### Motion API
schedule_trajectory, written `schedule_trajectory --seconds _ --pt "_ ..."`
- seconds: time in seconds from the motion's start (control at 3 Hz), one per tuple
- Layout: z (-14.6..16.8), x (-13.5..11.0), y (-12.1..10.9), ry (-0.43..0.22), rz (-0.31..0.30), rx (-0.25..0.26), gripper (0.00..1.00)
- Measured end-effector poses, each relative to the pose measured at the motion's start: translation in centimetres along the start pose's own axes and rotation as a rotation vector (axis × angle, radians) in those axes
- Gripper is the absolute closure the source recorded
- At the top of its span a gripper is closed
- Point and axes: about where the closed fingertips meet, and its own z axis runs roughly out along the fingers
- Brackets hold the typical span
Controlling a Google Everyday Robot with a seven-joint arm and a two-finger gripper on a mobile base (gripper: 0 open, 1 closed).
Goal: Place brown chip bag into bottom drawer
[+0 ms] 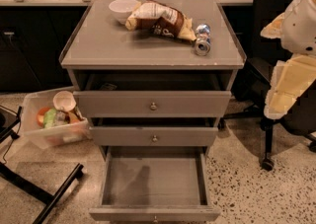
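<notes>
Gripper [286,92]: located at the right edge of the camera view, below the white, dotted arm housing [302,16]. Its cream-coloured parts point down and to the left, in front of a black office chair [276,1]. It is fully open. It is well apart from the cabinet and touches none of the items on it.

Brown chip bag [158,20]: lies crumpled on the grey cabinet top [148,53], toward the rear, between a white bowl [122,8] and a small silver-blue can [202,39]. The bag's left end touches or overlaps the bowl's rim. The can lies on its side just beside the bag's right end. The bag carries white script lettering on a dark brown panel, but the wording cannot be read. No label on the can is legible.

Drawers: the top drawer [153,103] and the middle drawer [154,137] are each pulled out slightly. The bottom drawer [153,181] is pulled far out, with its grey tray floor exposed. Each front has a small round metal knob.

Surroundings: a clear plastic bin [49,136] stands on the speckled floor [256,193] just left of the cabinet. It holds a pale cup and green and orange items.
</notes>
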Motion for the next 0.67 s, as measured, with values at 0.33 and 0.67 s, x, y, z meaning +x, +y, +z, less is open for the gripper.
schedule_trajectory --seconds 0.33,0.67 --pt "0.0 0.0 0.0 0.000 0.000 0.000 0.00" --pt "-0.1 -2.7 -2.2 -0.095 0.045 0.041 0.00"
